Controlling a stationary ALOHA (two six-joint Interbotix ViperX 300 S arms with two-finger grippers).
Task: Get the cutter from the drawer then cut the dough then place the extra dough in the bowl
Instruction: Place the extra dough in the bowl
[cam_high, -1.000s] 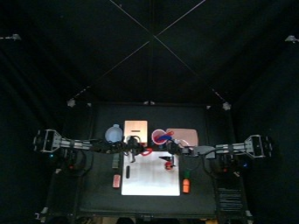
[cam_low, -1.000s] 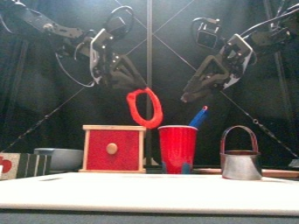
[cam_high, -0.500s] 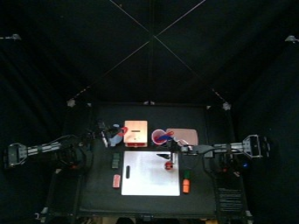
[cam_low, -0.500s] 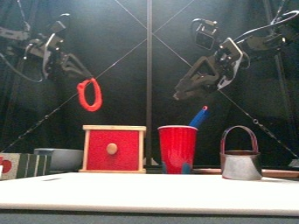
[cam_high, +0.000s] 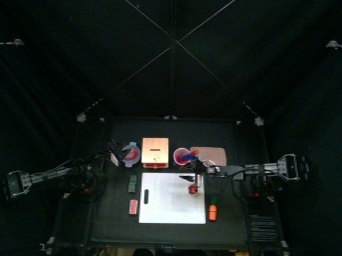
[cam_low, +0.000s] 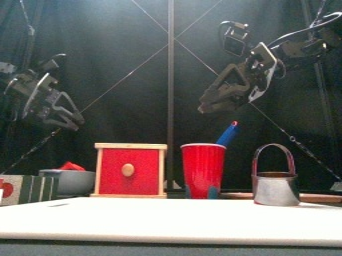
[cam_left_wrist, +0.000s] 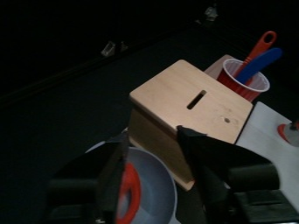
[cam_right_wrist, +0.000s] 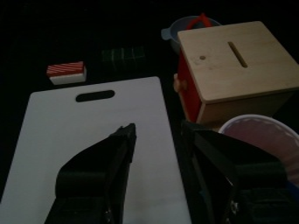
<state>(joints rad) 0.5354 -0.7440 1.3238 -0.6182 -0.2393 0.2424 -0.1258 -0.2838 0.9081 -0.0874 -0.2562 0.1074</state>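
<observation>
Fingers (cam_left_wrist: 114, 175) on your left gripper (cam_left_wrist: 155, 140) spread over bowl (cam_left_wrist: 162, 199), 9 o'clock of box (cam_left_wrist: 193, 101), so dough ring (cam_left_wrist: 128, 188) lies inside; right gripper (cam_right_wrist: 162, 133) gaping, empty, clear.

Robot lab test booth, not a home or kitchen. Black curtains (cam_high: 171, 60) close off back & sides, w/ a small black table (cam_high: 114, 230) inside. Two black robot arms reach in over it, left arm (cam_high: 54, 177) & right arm (cam_high: 263, 171), one from each side. Stuff on the table is toy props set out like an experiment: white cutting board (cam_high: 174, 198), pale wooden box (cam_low: 130, 168) w/ red drawer front, red cup (cam_low: 203, 170) holding a blue toy knife (cam_low: 227, 132), and a round metal cutter (cam_low: 275, 182) w/ wire handle.
</observation>
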